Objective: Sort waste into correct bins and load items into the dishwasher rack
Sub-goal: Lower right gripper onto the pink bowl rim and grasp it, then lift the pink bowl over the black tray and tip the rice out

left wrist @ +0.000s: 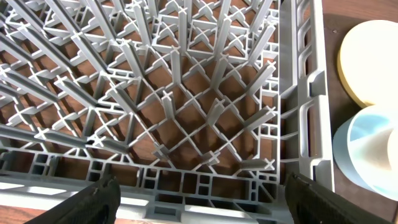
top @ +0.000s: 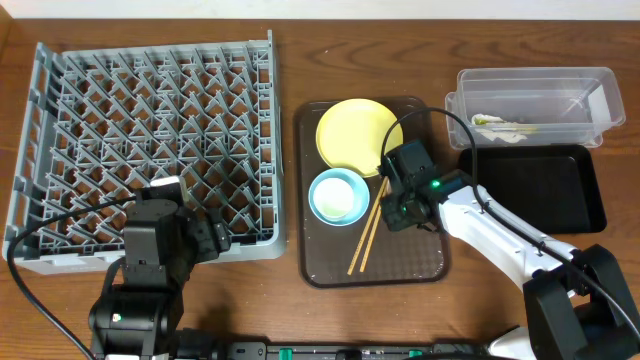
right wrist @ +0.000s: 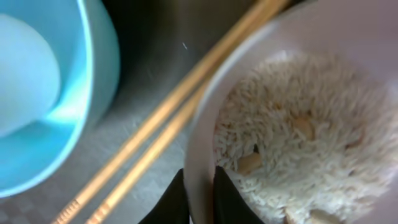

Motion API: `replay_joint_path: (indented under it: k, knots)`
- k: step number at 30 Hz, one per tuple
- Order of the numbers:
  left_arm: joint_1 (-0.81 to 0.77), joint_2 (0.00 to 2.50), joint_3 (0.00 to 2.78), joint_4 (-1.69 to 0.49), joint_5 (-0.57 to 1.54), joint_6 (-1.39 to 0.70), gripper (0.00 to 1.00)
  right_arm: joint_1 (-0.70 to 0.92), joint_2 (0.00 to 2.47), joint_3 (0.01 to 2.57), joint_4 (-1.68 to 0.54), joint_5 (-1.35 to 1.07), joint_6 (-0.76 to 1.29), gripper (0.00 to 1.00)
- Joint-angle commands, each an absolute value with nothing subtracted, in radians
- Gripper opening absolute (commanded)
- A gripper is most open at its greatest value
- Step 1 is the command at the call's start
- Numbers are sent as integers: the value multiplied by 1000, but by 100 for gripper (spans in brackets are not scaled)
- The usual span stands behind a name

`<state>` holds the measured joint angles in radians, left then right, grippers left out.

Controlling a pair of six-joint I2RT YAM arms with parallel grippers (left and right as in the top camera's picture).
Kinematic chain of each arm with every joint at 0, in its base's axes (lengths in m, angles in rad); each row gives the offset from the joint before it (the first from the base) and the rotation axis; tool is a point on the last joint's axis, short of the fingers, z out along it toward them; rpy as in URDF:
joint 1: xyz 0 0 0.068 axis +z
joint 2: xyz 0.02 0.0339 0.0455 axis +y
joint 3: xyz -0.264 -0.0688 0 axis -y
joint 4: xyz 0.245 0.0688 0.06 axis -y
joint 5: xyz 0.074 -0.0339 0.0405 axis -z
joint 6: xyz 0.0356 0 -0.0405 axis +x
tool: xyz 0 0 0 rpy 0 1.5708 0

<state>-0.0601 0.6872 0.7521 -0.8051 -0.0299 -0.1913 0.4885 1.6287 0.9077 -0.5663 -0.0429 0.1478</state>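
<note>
In the right wrist view my right gripper (right wrist: pixel 199 171) is shut on the rim of the white bowl (right wrist: pixel 208 118), one finger inside and one outside. The bowl holds off-white rice crumbs (right wrist: pixel 298 143). Left of it lie the two chopsticks (right wrist: pixel 161 118) and the light-blue bowl (right wrist: pixel 96 68) with the cream cup (right wrist: pixel 25 68) in it. Overhead, the right gripper (top: pixel 403 205) hides the white bowl, beside the yellow plate (top: pixel 355 135) and the chopsticks (top: pixel 368 232). My left gripper (left wrist: pixel 199 199) hangs open over the near edge of the grey rack (left wrist: pixel 186 112).
The plate, bowls and chopsticks sit on a brown serving tray (top: pixel 400 265). At the back right the clear tub (top: pixel 535 100) holds the crumpled wrapper (top: pixel 500 125). The black tray (top: pixel 535 190) lies just in front of it. The rack (top: pixel 150 130) fills the left side.
</note>
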Motion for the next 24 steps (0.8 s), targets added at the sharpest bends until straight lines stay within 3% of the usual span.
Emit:
replay_joint_path:
  k: [1,24]
  knots:
    - [-62,685,776,-807,-35,-204,86,488,1631,893,-558,3,157,3]
    - [-62,685,776,-807,-35,-204,86,482,1562,1006,-611,96,228,1]
